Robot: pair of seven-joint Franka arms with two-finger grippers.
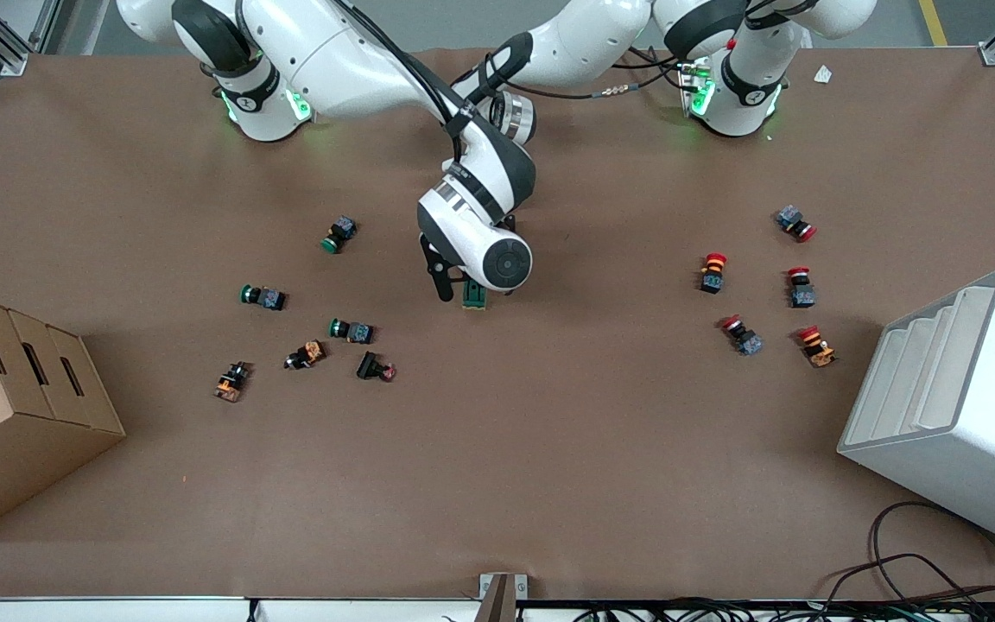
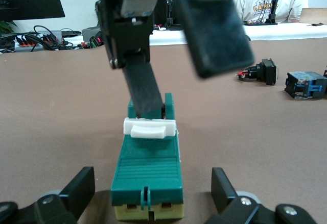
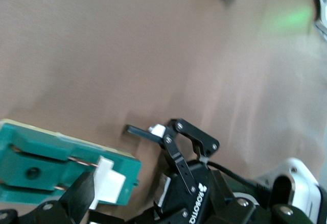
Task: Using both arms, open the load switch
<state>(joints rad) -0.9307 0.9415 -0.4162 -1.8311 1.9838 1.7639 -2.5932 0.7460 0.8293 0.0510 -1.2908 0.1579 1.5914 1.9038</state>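
Green push-buttons: scattered on the table, toward the right arm's end.
Right gripper: over the load switch, fingers parted; one fingertip is down against the white toggle.
Load switch: flat on the table near its middle.
Left gripper: low, fingers spread, one on either side of the switch, neither touching it.
Red push-buttons: toward the left arm's end.

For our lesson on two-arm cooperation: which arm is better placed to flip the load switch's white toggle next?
Right. One finger of the right gripper stands at the white toggle, while the open left gripper straddles the load switch body, likely suited to bracing.
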